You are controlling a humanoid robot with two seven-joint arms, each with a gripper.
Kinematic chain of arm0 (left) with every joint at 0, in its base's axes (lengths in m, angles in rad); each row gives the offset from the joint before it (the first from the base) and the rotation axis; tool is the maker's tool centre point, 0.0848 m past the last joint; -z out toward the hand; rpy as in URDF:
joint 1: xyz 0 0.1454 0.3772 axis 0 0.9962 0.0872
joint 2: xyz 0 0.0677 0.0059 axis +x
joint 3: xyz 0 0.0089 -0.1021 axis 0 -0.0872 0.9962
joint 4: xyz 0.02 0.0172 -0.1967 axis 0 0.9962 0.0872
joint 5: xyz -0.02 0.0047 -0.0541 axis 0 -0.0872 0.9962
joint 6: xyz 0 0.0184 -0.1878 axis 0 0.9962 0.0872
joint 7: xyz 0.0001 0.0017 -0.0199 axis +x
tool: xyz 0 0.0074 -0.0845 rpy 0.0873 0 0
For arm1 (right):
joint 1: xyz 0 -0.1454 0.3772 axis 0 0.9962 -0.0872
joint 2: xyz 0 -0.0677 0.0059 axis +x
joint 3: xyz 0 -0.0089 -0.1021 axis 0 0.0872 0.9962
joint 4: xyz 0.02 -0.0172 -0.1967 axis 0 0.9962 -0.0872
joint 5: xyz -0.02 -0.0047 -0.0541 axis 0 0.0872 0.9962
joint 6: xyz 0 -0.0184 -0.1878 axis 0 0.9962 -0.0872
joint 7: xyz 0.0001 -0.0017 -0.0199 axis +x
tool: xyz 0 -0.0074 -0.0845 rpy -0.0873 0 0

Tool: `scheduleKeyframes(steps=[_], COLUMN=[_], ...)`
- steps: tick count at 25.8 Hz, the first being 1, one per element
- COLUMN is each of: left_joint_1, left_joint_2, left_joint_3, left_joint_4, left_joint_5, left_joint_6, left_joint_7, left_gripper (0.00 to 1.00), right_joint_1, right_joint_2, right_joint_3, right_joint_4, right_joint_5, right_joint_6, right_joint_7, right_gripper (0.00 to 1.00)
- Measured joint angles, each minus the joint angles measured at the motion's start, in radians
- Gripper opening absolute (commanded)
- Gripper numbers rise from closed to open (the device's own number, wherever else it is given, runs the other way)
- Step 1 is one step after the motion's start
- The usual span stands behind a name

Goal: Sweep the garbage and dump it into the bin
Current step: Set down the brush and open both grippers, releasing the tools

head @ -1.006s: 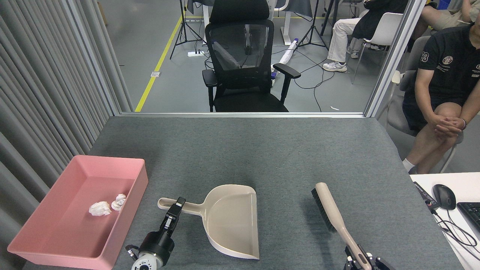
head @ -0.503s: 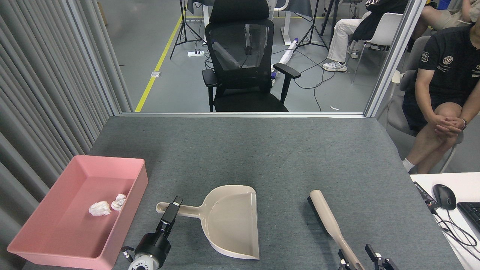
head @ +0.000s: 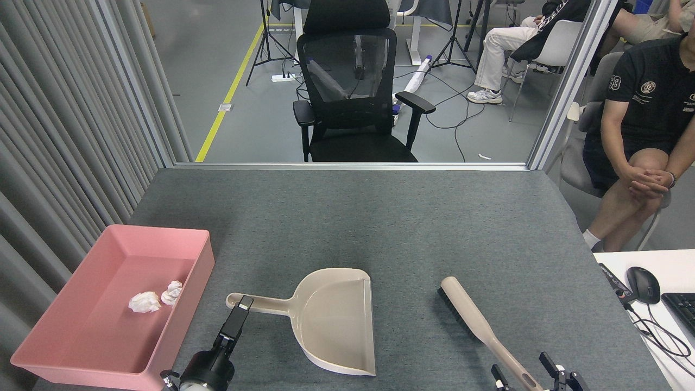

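Observation:
Two crumpled white tissue wads [head: 144,302] [head: 172,292] lie inside the pink bin [head: 202,267] at the table's front left. To its right the beige dustpan [head: 336,320] lies flat on the grey table, handle pointing left. My left gripper [head: 242,304] is at the tip of that handle; it appears as a narrow dark bar, so its state is unclear. A beige brush [head: 468,314] with dark bristles lies on the table at the front right. My right gripper [head: 520,365] is open, its fingers spread either side of the brush's handle end.
The grey table [head: 347,217] ends at a metal rail at the back, with a black office chair [head: 353,92] beyond it. A seated person [head: 640,125] is at the right. A white desk with a mouse [head: 643,284] adjoins the front right corner.
My right gripper opened and let go of the brush, which now lies flatter and slightly further left. My left gripper drew back down-left along the dustpan handle towards its tip.

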Motion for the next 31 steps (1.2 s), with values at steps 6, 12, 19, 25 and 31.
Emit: scheduleKeyframes(steps=[6,12,19,25,31], left_joint_1=[0.073,0.166,0.260,0.243,0.104], left_joint_2=[0.002,0.008,0.031,0.046,0.058], left_joint_3=[0.000,0.001,0.002,0.003,0.003], left_joint_4=[-0.091,-0.218,-0.382,-0.445,-0.417], left_joint_5=[0.001,0.005,0.010,-0.124,-0.525], left_joint_6=[0.008,0.007,-0.091,-0.169,-0.152], left_joint_7=[-0.007,-0.015,-0.027,-0.012,-0.009], left_gripper=[0.99,0.99,0.88,0.91,0.99], right_joint_1=[0.006,0.007,0.003,-0.077,-0.186], right_joint_2=[-0.009,-0.015,-0.017,-0.018,0.003], right_joint_3=[-0.028,-0.055,-0.086,-0.086,-0.032], right_joint_4=[0.000,-0.006,-0.119,-0.148,-0.137], right_joint_5=[-0.063,-0.120,-0.288,-0.326,-0.208], right_joint_6=[-0.021,-0.052,-0.063,0.018,0.119], right_joint_7=[-0.003,-0.006,0.003,0.094,0.139], right_gripper=[0.97,0.97,0.97,0.97,0.97])
